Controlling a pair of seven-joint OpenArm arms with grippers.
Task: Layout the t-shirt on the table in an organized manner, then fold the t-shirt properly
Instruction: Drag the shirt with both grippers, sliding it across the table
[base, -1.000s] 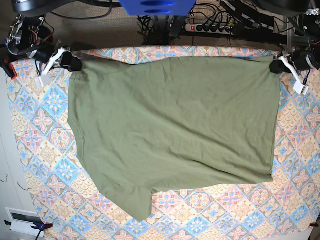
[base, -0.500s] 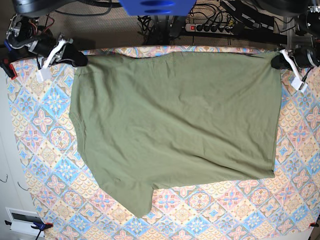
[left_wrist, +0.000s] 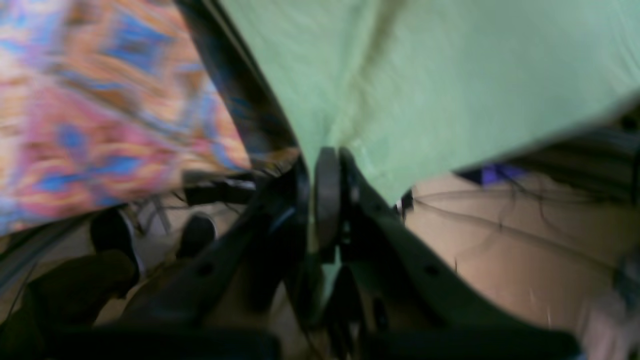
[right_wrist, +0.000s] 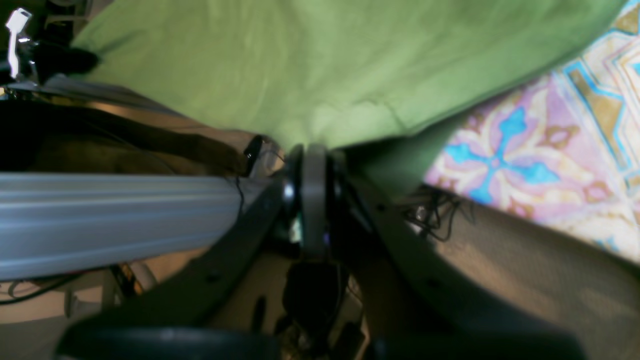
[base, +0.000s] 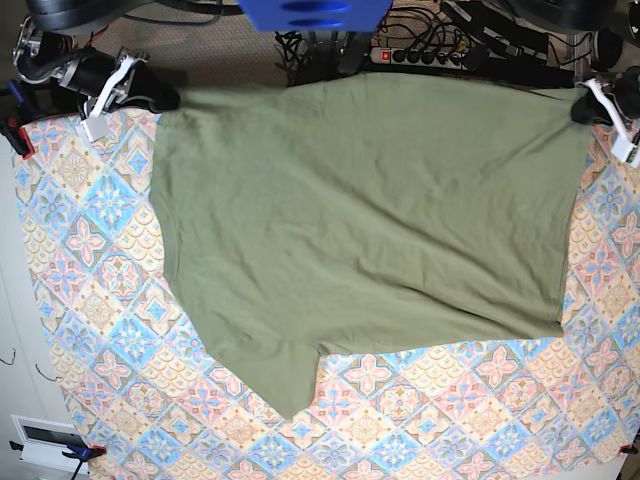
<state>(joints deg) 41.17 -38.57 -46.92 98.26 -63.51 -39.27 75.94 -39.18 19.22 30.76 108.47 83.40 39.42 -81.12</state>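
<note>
The left gripper (base: 580, 107), at the frame's upper right, pinches one corner of the t-shirt (base: 370, 230); the right gripper (base: 165, 100), upper left, pinches another. The olive shirt stretches between them, draping down over the patterned table (base: 80, 300) toward the lower edge.

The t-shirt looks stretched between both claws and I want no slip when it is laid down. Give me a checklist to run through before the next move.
1. Left claw shut on the t-shirt: ok, fabric pinched at a corner.
2. Right claw shut on the t-shirt: ok, edge clamped.
3. Top edge taut between the claws: ok, nearly straight in the base view.
4. Body free of big wrinkles: ok, only faint creases.
5. Shirt square on the table: not ok, the lower edge slants and a sleeve juts out at the bottom.
6. Collar position: cannot tell.
</note>
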